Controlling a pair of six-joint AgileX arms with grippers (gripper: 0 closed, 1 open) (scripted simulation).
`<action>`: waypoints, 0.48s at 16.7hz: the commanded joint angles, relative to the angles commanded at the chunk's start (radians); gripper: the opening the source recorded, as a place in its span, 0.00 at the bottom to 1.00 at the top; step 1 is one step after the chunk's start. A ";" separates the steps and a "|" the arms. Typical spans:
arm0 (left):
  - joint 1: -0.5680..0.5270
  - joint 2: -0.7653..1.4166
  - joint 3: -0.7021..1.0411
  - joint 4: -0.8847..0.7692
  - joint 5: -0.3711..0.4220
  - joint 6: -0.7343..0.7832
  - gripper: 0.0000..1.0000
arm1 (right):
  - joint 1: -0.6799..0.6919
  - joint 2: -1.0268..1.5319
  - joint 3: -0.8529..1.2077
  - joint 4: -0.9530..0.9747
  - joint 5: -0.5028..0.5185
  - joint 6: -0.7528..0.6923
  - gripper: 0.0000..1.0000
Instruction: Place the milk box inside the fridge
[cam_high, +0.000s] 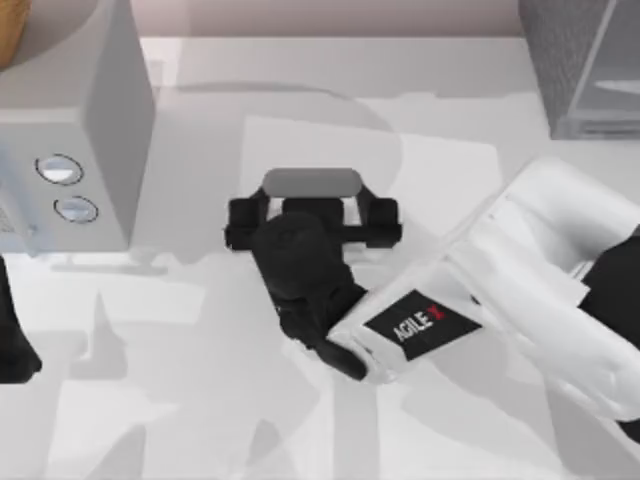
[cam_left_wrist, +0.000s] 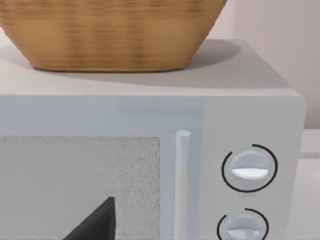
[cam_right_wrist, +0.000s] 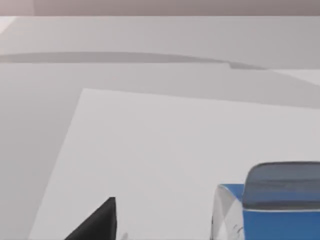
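Milk box, a small carton with a grey top (cam_right_wrist: 280, 210), sits on the white counter (cam_high: 200, 400) just beside the right gripper (cam_high: 312, 215), whose black fingers stand spread apart. The dark grey speckled fridge (cam_high: 585, 60) stands well apart from it. A light grey two-dial oven (cam_left_wrist: 250, 170) carries a woven basket (cam_left_wrist: 110, 35).

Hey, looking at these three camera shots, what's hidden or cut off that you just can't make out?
- Milk box: right wrist view's edge cuts it; in the top view the right gripper covers all but its grey top.
- Fridge: top view's corner crops it, so its door state is unreadable.
- Left arm: parked at the table's left, facing the light grey box with two dials.
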 joint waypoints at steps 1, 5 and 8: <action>0.000 0.000 0.000 0.000 0.000 0.000 1.00 | 0.000 0.000 0.000 0.000 0.000 0.000 0.85; 0.000 0.000 0.000 0.000 0.000 0.000 1.00 | 0.000 0.000 0.000 0.000 0.000 0.000 0.55; 0.000 0.000 0.000 0.000 0.000 0.000 1.00 | 0.000 0.000 0.000 0.000 0.000 0.000 0.32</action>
